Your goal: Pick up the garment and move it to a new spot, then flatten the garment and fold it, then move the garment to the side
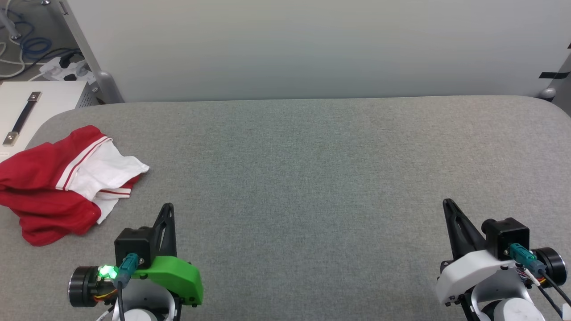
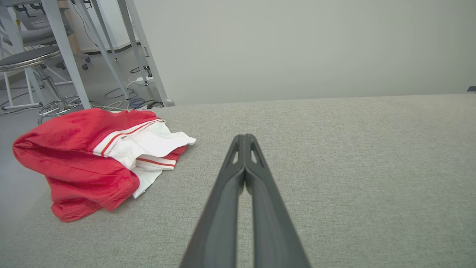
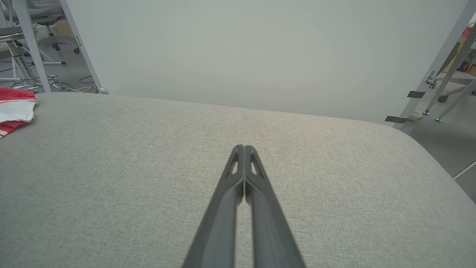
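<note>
The garment (image 1: 49, 187), a red T-shirt with white sleeves and red-and-white striped trim, lies crumpled at the far left edge of the grey table (image 1: 312, 178). It also lies at the left of the left wrist view, garment (image 2: 81, 160), and its white sleeve edge peeks in at the far left of the right wrist view, garment (image 3: 15, 109). My left gripper (image 1: 168, 207) is shut and empty, a short way right of the garment and nearer the front. My right gripper (image 1: 447, 203) is shut and empty at the front right, far from the garment. Both pairs of fingers, left gripper (image 2: 244, 138) and right gripper (image 3: 243, 149), are pressed together.
A pale wall panel (image 1: 312, 44) runs along the table's far edge. A white cabinet (image 1: 26, 107) with a handle stands off the table's left corner, with cables and a power strip (image 1: 62, 67) on the floor. Stools and metal frame legs (image 2: 63, 52) stand beyond the left side.
</note>
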### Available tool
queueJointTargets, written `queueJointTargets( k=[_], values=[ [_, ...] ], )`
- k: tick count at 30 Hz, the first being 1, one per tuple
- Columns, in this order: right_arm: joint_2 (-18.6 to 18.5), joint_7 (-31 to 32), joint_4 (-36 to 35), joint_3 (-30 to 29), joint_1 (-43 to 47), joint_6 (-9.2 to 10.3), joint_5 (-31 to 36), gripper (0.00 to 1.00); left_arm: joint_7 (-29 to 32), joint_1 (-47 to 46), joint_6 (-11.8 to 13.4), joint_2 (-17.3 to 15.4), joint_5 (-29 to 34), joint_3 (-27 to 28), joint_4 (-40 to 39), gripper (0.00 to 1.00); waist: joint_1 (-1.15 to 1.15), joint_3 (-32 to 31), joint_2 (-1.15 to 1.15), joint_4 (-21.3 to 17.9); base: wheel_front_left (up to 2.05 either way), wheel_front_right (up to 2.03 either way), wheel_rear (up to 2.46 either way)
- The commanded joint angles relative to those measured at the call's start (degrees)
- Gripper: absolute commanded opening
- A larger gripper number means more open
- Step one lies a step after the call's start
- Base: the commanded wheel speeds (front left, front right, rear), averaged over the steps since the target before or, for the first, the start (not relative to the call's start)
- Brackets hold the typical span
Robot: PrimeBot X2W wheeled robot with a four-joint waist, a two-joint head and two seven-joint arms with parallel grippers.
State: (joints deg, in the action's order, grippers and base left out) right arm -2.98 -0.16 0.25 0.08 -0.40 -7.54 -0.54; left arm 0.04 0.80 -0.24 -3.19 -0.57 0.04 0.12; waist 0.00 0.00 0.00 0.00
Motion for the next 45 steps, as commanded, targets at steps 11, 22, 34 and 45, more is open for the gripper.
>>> queueJointTargets(
  k=[11, 22, 34, 45],
  values=[
    [0.0, -0.2, 0.2, 0.0, 0.0, 0.00, -0.2, 1.00, -0.2, 0.0, 0.0, 0.0, -0.2, 0.0, 0.2, 1.00, 0.00, 0.0, 0.00, 0.0, 0.00, 0.00, 0.00],
    [0.0, -1.6, 1.4, -0.2, -0.7, 0.01, -1.2, 1.00, -1.6, 0.0, 0.0, 0.0, -0.5, 0.0, 1.1, 1.00, 0.00, 0.1, 0.00, 0.0, 0.00, 0.00, 0.00],
    [0.0, -3.1, 1.6, -0.3, -1.1, 0.01, -2.6, 1.00, -3.1, 0.0, 0.1, 0.1, -1.7, -0.2, 2.4, 1.00, 0.00, 0.0, 0.00, 0.0, 0.00, 0.00, 0.00],
    [0.0, -4.4, 0.8, -0.4, -1.5, 0.02, -3.5, 1.00, -4.4, 0.1, -0.8, 0.1, -3.2, -0.3, 2.0, 1.00, 0.00, 0.2, 0.00, 0.1, 0.00, 0.00, 0.00]
  ],
)
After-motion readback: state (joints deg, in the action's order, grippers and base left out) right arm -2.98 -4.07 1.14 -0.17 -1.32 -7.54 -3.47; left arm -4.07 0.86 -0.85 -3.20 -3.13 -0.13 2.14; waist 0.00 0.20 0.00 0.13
